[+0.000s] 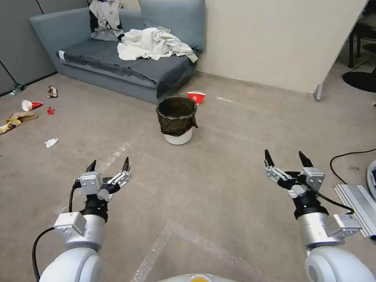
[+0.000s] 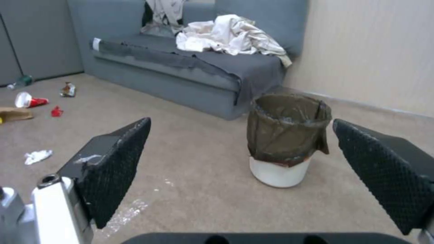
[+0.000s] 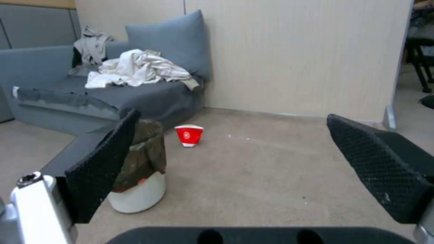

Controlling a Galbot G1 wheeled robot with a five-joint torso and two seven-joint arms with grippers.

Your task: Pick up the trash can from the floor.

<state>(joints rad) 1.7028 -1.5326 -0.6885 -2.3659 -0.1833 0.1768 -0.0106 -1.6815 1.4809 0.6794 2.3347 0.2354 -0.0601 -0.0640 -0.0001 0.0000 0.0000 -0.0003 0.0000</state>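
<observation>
**Still short of the trash can, both arms ready**

Closest to me, the left end effector [image 1: 109, 165] and the right end effector [image 1: 286, 156] hover above the floor [image 1: 219, 188], level with each other and well apart, each with its fingers spread wide and grasping nothing. Between them and further ahead, the trash can [image 1: 177, 119] stands upright on the floor, its dark bag folded over the rim and the white base showing below. From the left wrist, the trash can [image 2: 285, 139] sits framed between that arm's fingers but well beyond them; from the right wrist it is partly hidden behind one finger [image 3: 101, 169].

Just behind the can lies a red-and-white paper bowl [image 1: 196, 96], then the grey sofa [image 1: 117, 66] with crumpled clothes [image 1: 152, 44] on it.

I judge this the approach step: nothing is gripped yet. The next move calls for closing the gap to the can, lowering an arm toward its rim, and keeping clear of the bowl.
</observation>
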